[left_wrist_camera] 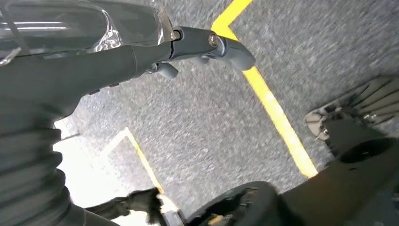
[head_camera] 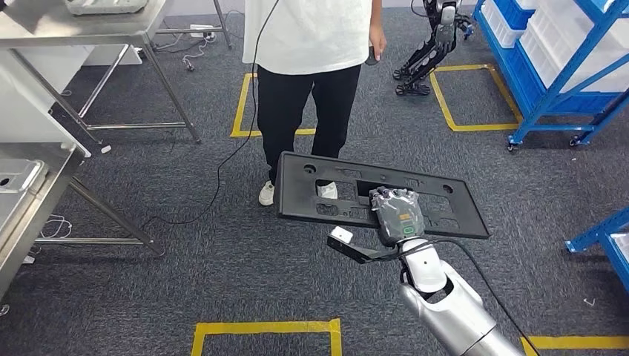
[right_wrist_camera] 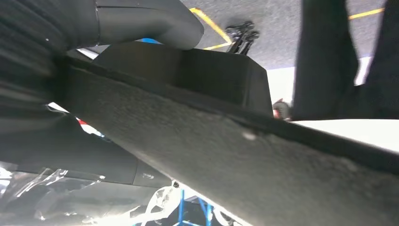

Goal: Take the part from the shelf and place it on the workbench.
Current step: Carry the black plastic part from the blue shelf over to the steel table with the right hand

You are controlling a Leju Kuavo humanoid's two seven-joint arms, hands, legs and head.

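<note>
Now the right hand (head_camera: 397, 213) grips the long black part (head_camera: 319, 189) near the middle of one long edge, up over the carpet (head_camera: 222, 274). Keep it flat, swing wide of the person (head_camera: 311, 89), and carry it to the steel worktop (head_camera: 44, 185). I cannot tell how the left hand's (left_wrist_camera: 28, 108) fingers sit.

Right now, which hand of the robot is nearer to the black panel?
Right. The right hand grips the black panel at its near edge; the left hand hangs down over the carpet, away from it.
</note>
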